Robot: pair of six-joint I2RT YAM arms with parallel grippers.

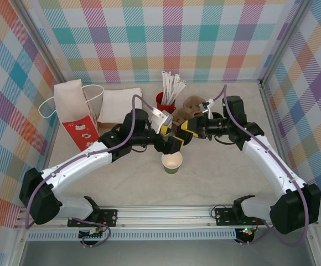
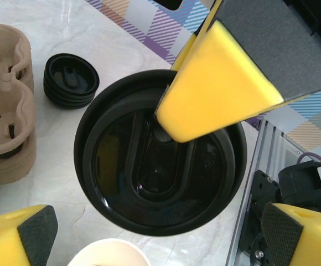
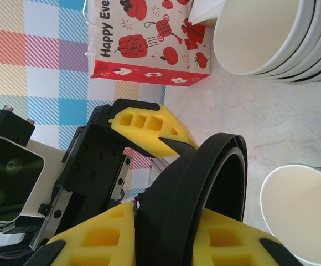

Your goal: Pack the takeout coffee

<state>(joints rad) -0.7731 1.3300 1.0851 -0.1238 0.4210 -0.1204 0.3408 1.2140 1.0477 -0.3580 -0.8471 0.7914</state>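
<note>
Just beside the left claw (image 1: 174,143) stands an upright green cup (image 1: 171,162).

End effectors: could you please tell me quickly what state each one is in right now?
Left end effector: open.
Right end effector: closed on the black lid.

Lab robot cell — plaid backdrop walls (image 1: 171,33), aluminium rail (image 1: 166,213), marble-look tabletop (image 1: 138,185).
</note>
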